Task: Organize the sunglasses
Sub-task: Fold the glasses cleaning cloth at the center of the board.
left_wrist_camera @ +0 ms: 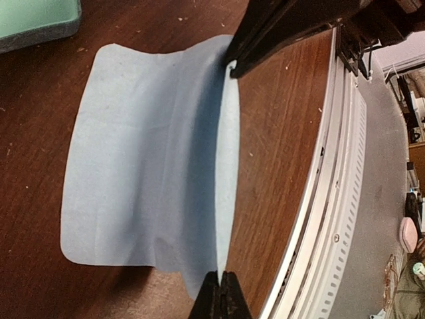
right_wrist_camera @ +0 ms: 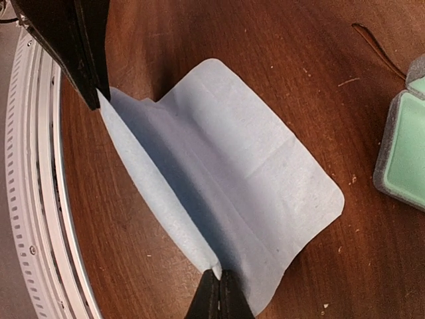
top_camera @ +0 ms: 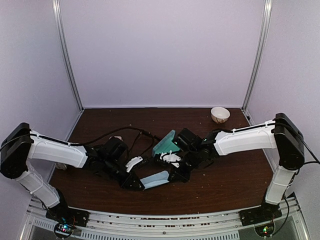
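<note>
Light-blue cloth [left_wrist_camera: 146, 166], pinched at two corners, on a dark wood desk [left_wrist_camera: 279, 166].
Left gripper [left_wrist_camera: 220, 294] and right gripper [right_wrist_camera: 219, 289] are each clamped on one end of the cloth's near edge. That edge is raised, and the rest lies flat. A green-lined grey case [top_camera: 165, 144] sits just beyond the cloth. The sunglasses cannot be made out.

Lab enclosure: plain white walls [top_camera: 160, 50], aluminium posts [top_camera: 67, 55].
</note>
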Controlling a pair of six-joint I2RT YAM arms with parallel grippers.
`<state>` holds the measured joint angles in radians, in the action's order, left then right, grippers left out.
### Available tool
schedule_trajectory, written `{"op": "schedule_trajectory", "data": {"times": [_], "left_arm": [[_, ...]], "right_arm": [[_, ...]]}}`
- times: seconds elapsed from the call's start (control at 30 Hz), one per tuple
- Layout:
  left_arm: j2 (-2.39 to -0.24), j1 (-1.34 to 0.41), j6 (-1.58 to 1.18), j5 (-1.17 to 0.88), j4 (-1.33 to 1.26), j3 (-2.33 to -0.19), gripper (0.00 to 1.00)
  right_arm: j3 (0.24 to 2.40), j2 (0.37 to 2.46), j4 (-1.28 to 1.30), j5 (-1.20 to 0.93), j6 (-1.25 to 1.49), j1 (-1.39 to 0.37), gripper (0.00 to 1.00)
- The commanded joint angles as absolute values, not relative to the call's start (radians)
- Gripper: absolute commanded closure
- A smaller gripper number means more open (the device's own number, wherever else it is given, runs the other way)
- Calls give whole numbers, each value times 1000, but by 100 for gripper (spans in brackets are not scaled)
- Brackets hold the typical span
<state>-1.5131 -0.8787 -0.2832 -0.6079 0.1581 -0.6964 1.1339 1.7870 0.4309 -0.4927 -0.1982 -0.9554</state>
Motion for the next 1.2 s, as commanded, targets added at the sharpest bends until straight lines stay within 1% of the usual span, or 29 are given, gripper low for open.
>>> {"op": "schedule_trajectory", "data": {"times": [0.0,0.37,0.63,0.93,1.17], "left_arm": [[-1542,-851,-279,-638,153,-727,100],[-1571,-824,-281,-669,163,-751,100],[-1576,-825,-284,-800,183,-750,100],[-1654,-825,-329,-779,153,-780,100],[-1694,-824,-339,-756,145,-796,100]], "right_arm": [[1178,1810,462,-468,-199,-932,100],[1235,1855,523,-505,-212,-915,100],[1153,1812,544,-629,-200,-917,100],[1119,1795,448,-582,-135,-918,100],[1165,1819,466,-548,-143,-914,100]]}}
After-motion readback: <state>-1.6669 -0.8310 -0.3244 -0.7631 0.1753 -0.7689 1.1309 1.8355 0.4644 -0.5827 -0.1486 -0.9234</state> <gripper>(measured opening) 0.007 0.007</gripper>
